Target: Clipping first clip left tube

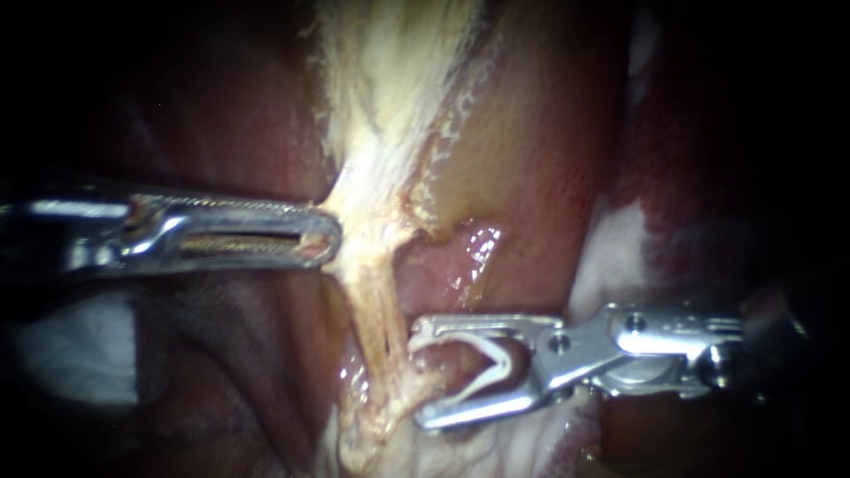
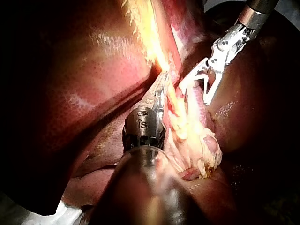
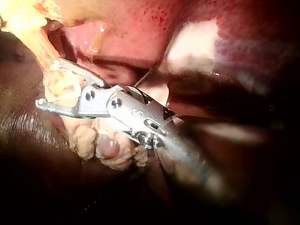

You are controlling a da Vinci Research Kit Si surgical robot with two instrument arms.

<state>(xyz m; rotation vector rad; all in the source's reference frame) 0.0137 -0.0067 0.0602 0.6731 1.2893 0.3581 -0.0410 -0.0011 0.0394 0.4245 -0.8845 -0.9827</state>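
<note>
A pale yellow band of tissue (image 1: 381,133) runs down the endoscope view and narrows into a thin tube (image 1: 376,310). My left instrument (image 1: 329,237) comes in level from the left, its slotted jaws shut on the edge of that pale tissue where it narrows. My right instrument (image 1: 416,372) enters from the right lower down, jaws open, with a white clip (image 1: 491,358) seated between them. Its jaw tips sit at the tube's right edge, above a lumpy pale knot (image 1: 381,416). The right wrist view shows the open jaws (image 3: 47,83) straddling the pale strand (image 3: 58,91).
Red-brown liver (image 1: 540,159) lies right of the pale band, with a wet glistening patch (image 1: 474,252) just above my right instrument. Darker tissue fills the left. Whitish patches show at lower left (image 1: 80,354) and right (image 1: 615,252).
</note>
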